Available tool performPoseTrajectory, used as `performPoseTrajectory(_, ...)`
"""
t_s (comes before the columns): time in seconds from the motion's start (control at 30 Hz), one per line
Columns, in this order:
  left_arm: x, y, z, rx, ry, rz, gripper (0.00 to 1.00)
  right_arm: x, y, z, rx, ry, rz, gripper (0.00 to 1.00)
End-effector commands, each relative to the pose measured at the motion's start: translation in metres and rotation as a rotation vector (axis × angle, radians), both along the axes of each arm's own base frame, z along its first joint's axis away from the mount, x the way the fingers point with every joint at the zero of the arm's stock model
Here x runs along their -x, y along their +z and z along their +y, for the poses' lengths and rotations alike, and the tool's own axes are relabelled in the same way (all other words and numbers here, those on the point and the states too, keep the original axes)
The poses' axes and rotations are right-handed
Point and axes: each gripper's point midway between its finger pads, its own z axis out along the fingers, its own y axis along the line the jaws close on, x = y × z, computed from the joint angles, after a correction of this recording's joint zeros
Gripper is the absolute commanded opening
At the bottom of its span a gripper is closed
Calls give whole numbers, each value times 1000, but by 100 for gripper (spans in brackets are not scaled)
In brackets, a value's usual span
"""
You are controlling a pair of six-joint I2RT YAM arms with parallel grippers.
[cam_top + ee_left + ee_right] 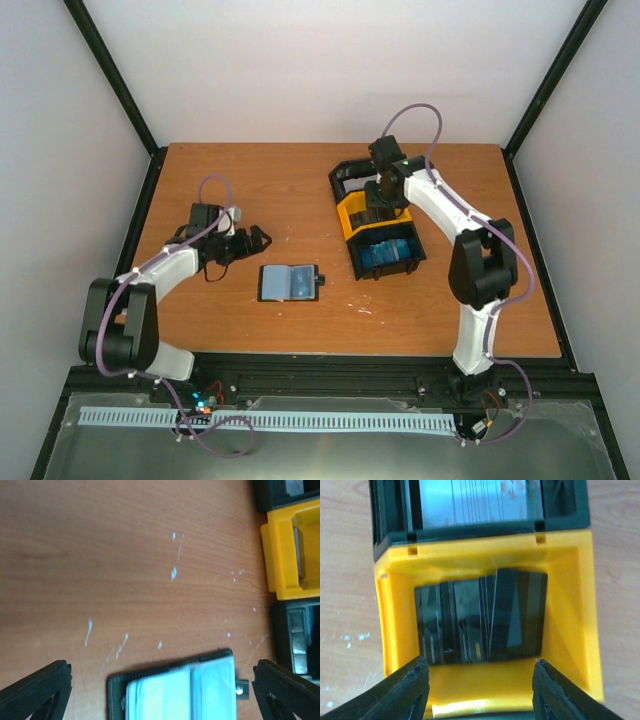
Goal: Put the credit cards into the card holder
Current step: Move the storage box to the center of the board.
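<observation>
Right tool (pixel 480 664) gapes over glossy, seemingly dark credit cards (pixel 480 615) in yellow tray (pixel 565 605).

A wooden table (pixel 250 180), flecked with pale scuff marks (pixel 173 573), carries a three-compartment tray (pixel 350 222), its yellow middle section between two black ones, lying angled right of centre. A white slotted strip (pixel 270 420) runs along the near edge.

The card holder (pixel 116 695) lies open between wide-spread jaws.
</observation>
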Motion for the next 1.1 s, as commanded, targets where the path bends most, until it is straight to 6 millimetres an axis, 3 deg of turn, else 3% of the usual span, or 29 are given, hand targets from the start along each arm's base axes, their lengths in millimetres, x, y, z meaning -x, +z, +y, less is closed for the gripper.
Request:
performPoseTrajectory(0.0,-38,11,2,-45,-20,-67,100,-21,-22,11,22,57,35,56)
performPoseTrajectory(0.17,-59,4,0,-72,-52,-63,100,-32,-37,28,14,161,79,57)
performPoseTrajectory(0.33,-69,-7,-1,-88,-77,-55,100,-23,-68,29,66,226,187,57)
performPoseTrajectory(0.57,-73,-11,-1,-104,-91,-61,100,9,-79,22,89,258,308,59)
performPoseTrajectory(0.83,-71,-16,0,-119,-108,-55,100,53,-91,-3,166,197,426,60)
performPoseTrajectory(1.07,-68,-16,4,-143,-103,-57,100,72,-76,-15,184,174,401,61)
